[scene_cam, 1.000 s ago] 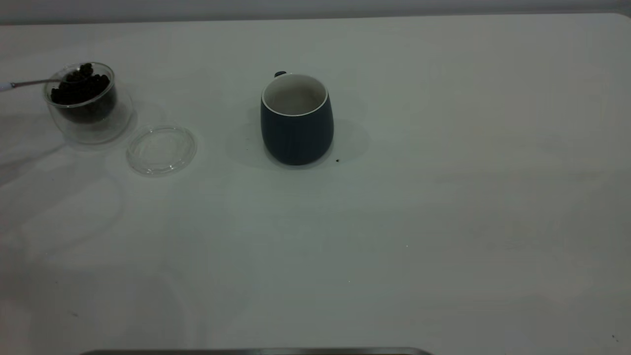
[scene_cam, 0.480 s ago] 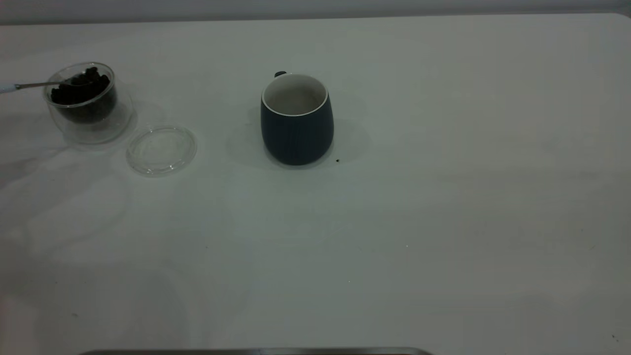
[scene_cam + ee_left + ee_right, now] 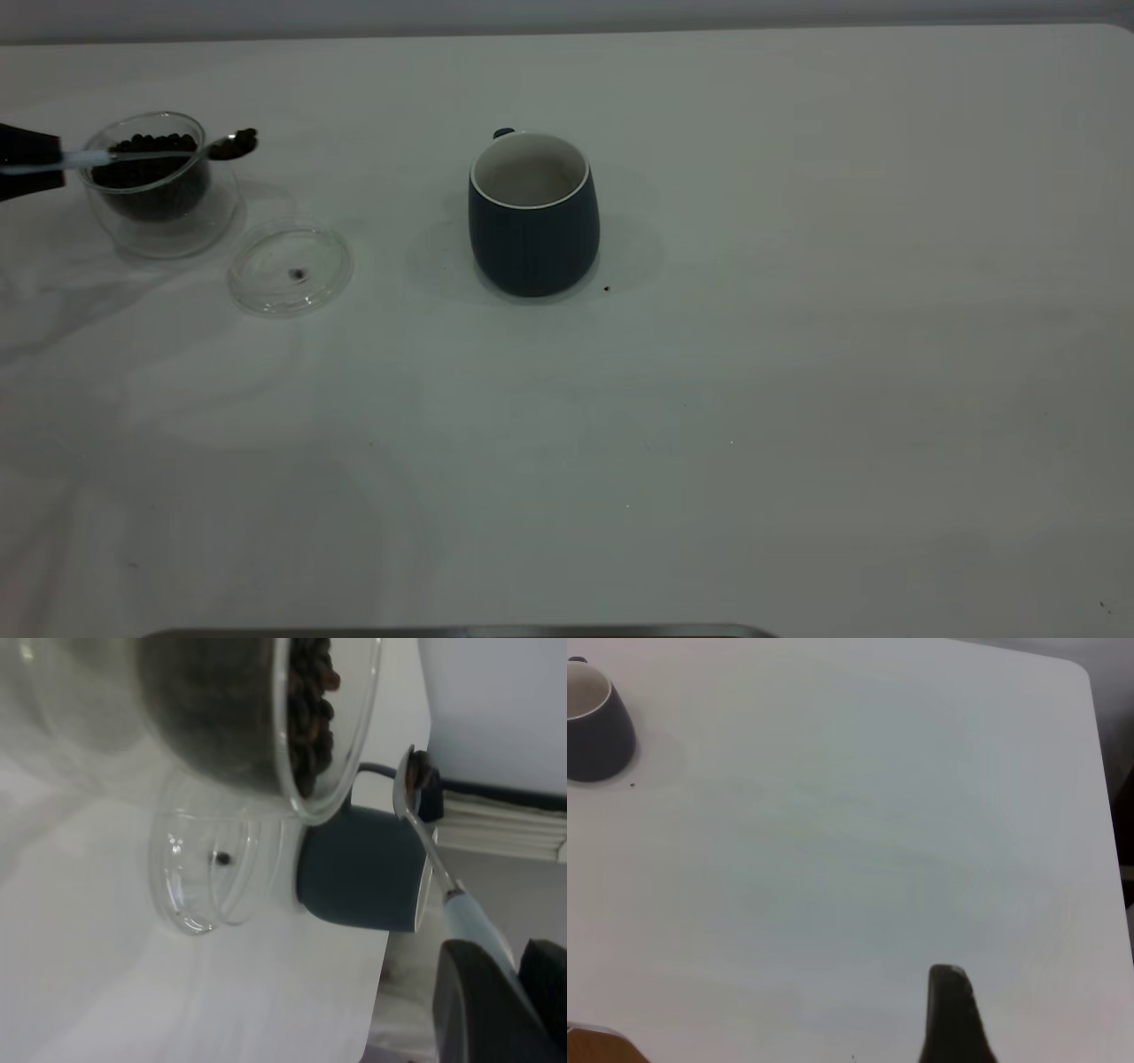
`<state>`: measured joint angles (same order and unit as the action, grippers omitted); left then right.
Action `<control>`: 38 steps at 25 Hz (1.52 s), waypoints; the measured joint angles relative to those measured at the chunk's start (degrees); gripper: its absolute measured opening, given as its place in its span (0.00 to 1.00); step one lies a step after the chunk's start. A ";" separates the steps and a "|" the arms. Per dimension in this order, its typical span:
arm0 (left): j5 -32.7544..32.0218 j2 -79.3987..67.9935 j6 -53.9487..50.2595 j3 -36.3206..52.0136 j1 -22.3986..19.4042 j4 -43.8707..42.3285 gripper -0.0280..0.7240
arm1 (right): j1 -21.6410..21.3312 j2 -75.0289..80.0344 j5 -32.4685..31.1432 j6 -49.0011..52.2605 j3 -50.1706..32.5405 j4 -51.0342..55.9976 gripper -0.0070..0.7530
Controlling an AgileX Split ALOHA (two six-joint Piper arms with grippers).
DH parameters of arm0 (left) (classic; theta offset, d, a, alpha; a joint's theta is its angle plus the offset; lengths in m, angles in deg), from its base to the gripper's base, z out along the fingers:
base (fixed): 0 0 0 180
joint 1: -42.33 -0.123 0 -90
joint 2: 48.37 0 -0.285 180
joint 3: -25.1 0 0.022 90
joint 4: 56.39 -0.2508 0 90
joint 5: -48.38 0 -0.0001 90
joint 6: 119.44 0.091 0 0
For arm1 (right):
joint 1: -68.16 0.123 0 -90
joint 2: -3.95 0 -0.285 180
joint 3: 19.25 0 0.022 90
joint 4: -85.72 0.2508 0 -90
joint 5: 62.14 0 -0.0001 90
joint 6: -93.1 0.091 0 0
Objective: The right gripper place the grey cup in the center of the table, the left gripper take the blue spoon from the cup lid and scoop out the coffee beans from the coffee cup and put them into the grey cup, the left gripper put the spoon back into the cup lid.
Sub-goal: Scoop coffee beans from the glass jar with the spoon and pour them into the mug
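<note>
In the exterior view we see the left gripper [image 3: 31,164] at the far left edge of the surface [image 3: 709,399], its fingers closed on the pale handle of the blue spoon [image 3: 159,152]. We see the spoon held roughly level, its shaft crossing above the coffee cup [image 3: 159,182] and its bowl just past the cup's right rim, carrying a few coffee beans [image 3: 146,159]-type dark pieces. We note that the coffee cup stands upright at the far left and holds a dark mass of beans. We find the cup lid [image 3: 290,268] lying flat on the surface just near and right of the coffee cup, apart from it, with one small dark bean resting inside it. We locate the grey cup [image 3: 533,217] upright near the middle of the surface, well apart from the lid, handle turned to the far side; its white inside looks bare as far as we can see. A small dark speck [image 3: 606,288] lies on the surface just beside the grey cup's right base. In the right wrist view only one dark tip of the right gripper [image 3: 952,1019] shows, above bare surface well right of the grey cup; we cannot tell how its fingers stand.
</note>
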<state>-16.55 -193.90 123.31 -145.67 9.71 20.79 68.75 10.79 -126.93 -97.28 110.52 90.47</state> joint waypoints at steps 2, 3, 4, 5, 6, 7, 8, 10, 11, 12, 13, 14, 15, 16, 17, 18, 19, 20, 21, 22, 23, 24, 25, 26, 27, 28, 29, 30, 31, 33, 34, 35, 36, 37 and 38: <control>0.00 0.00 0.00 0.00 1.09 0.00 0.21 | 0.00 0.00 0.00 0.00 0.00 0.00 0.62; 0.00 0.00 0.00 0.00 1.72 0.00 0.21 | 0.00 0.00 0.00 0.00 0.00 0.00 0.62; 0.00 0.00 0.00 0.00 2.35 0.00 0.21 | 0.00 0.00 0.00 0.00 0.00 0.00 0.62; -0.05 0.00 0.00 0.00 2.97 0.00 0.21 | 0.00 0.00 0.00 0.00 0.00 0.00 0.62; -0.05 0.00 0.00 0.00 3.49 0.00 0.21 | 0.00 0.00 0.00 0.00 0.00 0.00 0.62; -0.05 0.00 0.00 0.00 4.12 0.00 0.21 | 0.00 0.00 0.00 0.00 0.00 0.00 0.62; -0.05 0.00 0.00 0.00 4.79 0.00 0.21 | 0.00 0.00 0.00 0.00 0.00 0.00 0.62; -0.05 0.00 0.00 0.00 6.11 0.00 0.21 | 0.00 0.00 0.00 0.00 0.00 0.00 0.62; -0.05 0.00 0.00 0.00 6.86 0.00 0.21 | 0.00 0.00 0.00 0.00 0.00 0.00 0.62; -0.05 0.00 0.00 0.00 7.60 0.06 0.21 | 0.00 0.00 0.00 0.00 0.00 0.00 0.62; -0.05 0.00 0.00 0.00 8.21 0.25 0.21 | 0.00 0.00 0.00 0.00 0.00 0.00 0.62; -0.05 0.00 0.00 0.00 8.98 0.57 0.21 | 0.00 0.00 0.00 0.00 0.00 0.00 0.62; -0.05 0.00 0.00 0.00 9.74 0.86 0.21 | 0.00 0.00 0.00 0.00 0.00 0.00 0.62; -0.05 0.00 0.00 0.00 10.47 1.21 0.21 | 0.00 0.00 0.00 0.00 0.00 0.00 0.62; -0.05 0.00 0.00 0.00 11.11 1.66 0.21 | 0.00 0.00 0.00 0.00 0.00 0.00 0.62; -0.05 0.00 0.00 0.00 11.85 2.08 0.21 | 0.00 0.00 0.00 0.00 0.00 0.00 0.62; -0.05 0.00 0.06 0.00 12.59 2.39 0.21 | 0.00 0.00 0.00 0.00 0.00 0.00 0.62; -0.05 0.00 0.06 0.00 13.18 2.83 0.21 | 0.00 0.00 0.00 0.00 0.00 0.00 0.62; -0.05 0.00 0.06 0.00 13.84 3.37 0.21 | 0.00 0.00 0.00 0.00 0.00 0.00 0.62; -0.05 0.00 0.13 0.00 14.49 3.73 0.21 | 0.00 0.00 0.00 0.00 0.00 0.00 0.62; -0.05 0.00 0.13 0.00 15.18 4.17 0.21 | 0.00 0.00 0.00 0.00 0.00 0.00 0.62; -0.05 0.00 0.46 0.00 15.77 4.67 0.21 | 0.00 0.00 0.00 0.00 0.00 0.00 0.62; -0.05 0.00 0.75 0.00 16.50 5.16 0.21 | 0.00 0.00 0.00 0.00 0.00 0.00 0.62; -0.05 0.00 0.97 0.00 17.18 5.50 0.21 | 0.00 0.00 0.00 0.00 0.00 0.00 0.62; -0.05 0.00 1.16 0.00 17.73 5.98 0.21 | 0.00 0.00 0.00 0.00 0.00 0.00 0.62; -0.05 0.00 1.28 0.00 18.36 6.50 0.21 | 0.00 0.00 0.00 0.00 0.00 0.00 0.62; -0.05 0.00 1.42 0.00 18.96 6.81 0.21 | 0.00 0.00 0.00 0.00 0.00 0.00 0.62; -0.05 0.00 1.55 0.00 19.54 7.17 0.21 | 0.00 0.00 0.00 0.00 0.00 0.00 0.62; -0.05 0.00 1.95 0.00 20.06 7.64 0.21 | 0.00 0.00 0.00 0.00 0.00 0.00 0.62; -0.05 0.00 3.03 0.00 21.32 8.32 0.21 | 0.00 0.00 0.00 0.00 0.00 0.00 0.62; -0.05 0.00 3.70 0.00 21.91 8.46 0.21 | 0.00 0.00 0.00 0.00 0.00 0.00 0.62; -0.05 0.00 4.52 0.00 22.36 8.59 0.21 | 0.00 0.00 0.00 0.00 0.00 0.00 0.62; -0.05 0.00 5.46 0.00 22.74 8.66 0.21 | 0.00 0.00 0.00 0.00 0.00 0.00 0.62; -0.05 0.00 6.35 0.00 23.05 8.65 0.21 | 0.00 0.00 0.00 0.00 0.00 0.00 0.62; -0.05 0.00 7.57 0.00 23.21 8.69 0.21 | 0.00 0.00 0.00 0.00 0.00 0.00 0.62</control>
<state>-16.60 -193.90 130.88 -145.67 32.92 29.48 68.75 10.79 -126.93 -97.28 110.52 90.47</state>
